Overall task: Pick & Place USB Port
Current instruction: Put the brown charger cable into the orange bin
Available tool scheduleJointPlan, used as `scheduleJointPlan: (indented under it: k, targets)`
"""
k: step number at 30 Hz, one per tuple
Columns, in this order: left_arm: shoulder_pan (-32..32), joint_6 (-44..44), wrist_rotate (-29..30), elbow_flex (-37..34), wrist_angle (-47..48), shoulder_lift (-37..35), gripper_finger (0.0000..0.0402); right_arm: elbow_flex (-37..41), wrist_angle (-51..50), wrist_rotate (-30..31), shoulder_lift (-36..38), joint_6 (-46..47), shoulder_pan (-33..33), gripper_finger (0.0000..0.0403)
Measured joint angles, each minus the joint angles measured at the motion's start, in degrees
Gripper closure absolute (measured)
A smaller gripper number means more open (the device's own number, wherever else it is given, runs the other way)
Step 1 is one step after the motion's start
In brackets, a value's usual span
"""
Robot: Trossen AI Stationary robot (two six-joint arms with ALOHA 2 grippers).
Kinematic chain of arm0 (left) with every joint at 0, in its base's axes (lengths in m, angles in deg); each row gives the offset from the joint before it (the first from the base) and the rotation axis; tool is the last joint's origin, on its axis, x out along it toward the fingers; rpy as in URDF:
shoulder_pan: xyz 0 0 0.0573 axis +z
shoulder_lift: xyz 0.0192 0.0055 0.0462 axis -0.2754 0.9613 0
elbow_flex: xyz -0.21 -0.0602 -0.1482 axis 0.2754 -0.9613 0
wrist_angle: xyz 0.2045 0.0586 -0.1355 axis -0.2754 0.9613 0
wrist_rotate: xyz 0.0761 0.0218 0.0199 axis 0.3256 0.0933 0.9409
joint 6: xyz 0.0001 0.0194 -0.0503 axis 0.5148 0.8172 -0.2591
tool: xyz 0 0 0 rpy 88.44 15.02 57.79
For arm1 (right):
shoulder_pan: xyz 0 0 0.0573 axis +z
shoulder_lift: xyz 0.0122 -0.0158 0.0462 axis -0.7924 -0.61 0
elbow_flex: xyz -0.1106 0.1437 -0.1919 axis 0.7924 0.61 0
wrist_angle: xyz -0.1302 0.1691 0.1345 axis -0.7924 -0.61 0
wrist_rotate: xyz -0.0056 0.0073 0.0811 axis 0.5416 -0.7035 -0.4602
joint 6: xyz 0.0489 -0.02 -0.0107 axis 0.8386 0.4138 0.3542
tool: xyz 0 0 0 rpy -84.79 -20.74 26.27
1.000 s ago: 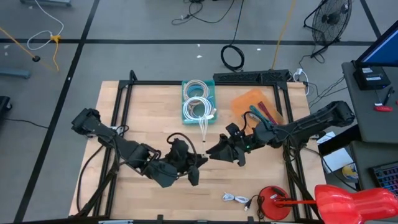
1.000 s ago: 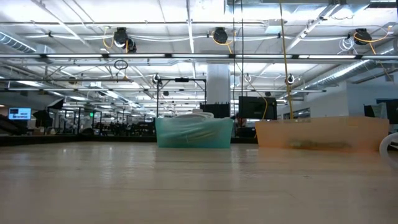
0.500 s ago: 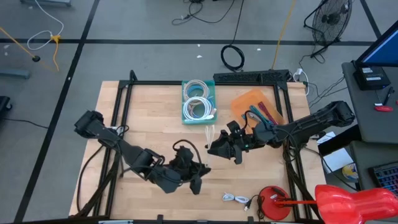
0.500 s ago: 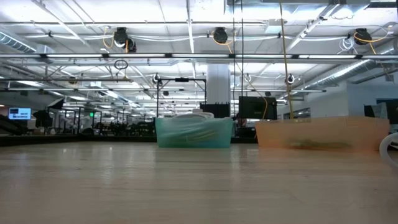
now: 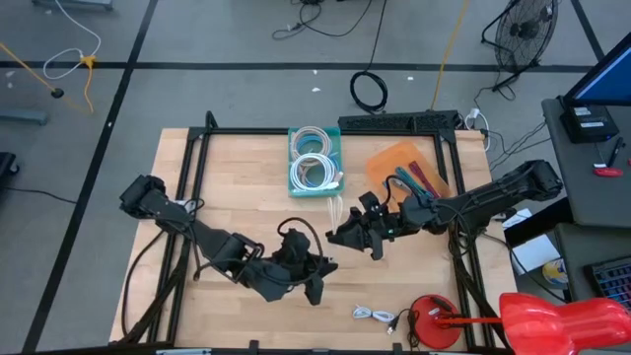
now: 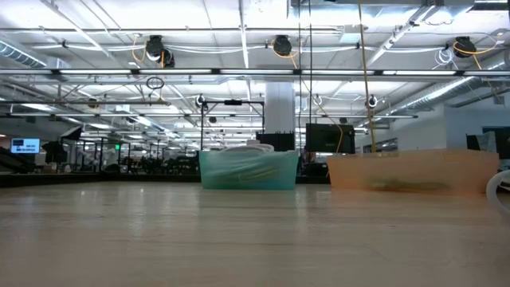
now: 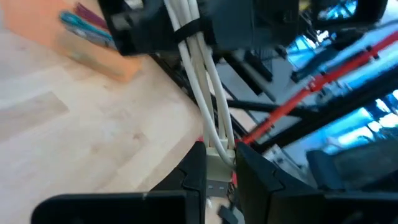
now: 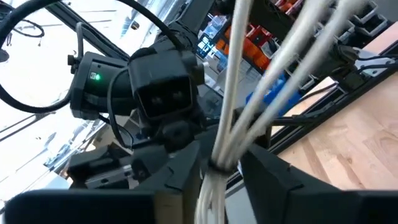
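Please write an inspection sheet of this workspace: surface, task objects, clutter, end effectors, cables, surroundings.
Surface: wooden table, black frame around it.
Job's things: white USB cable bundle, held off the table between both arms; teal bin with coiled white cables; orange tray with coloured items.
Clutter: loose white cable at the near edge; red round object beside it.
End effectors: left end effector shut on the bundle's plug end; right end effector shut on the same bundle.
Cables: black coil on the floor; yellow cord far left.
Surroundings: fan, desk with equipment at right; no person seen.
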Motion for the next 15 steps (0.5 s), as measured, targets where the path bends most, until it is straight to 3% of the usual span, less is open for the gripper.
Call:
scheduleJointPlan:
  k: [5, 7, 11, 15]
  targets:
    - [-0.2, -1.5, -1.7, 0.0, 0.1, 0.1, 0.0342, 0.0, -0.3, -0.2, 0.0, 0.1, 0.0, 0.0370]
    - [-0.7, -1.2, -1.6, 0.0, -0.4, 0.1, 0.0309, 0.0, -2.1, -0.7, 0.4, -0.1, 0.0, 0.0388]
    - [-2.5, -0.1, -1.3, 0.0, -2.0, -1.3, 0.0227, 0.0, -11.5, -1.3, 2.5, 0.6, -1.2, 0.0386]
    - [-4.8, -0.1, 1.3, 0.0, -2.3, -1.8, 0.0186, 0.0, -23.5, 0.2, 6.9, -1.1, -3.9, 0.0391]
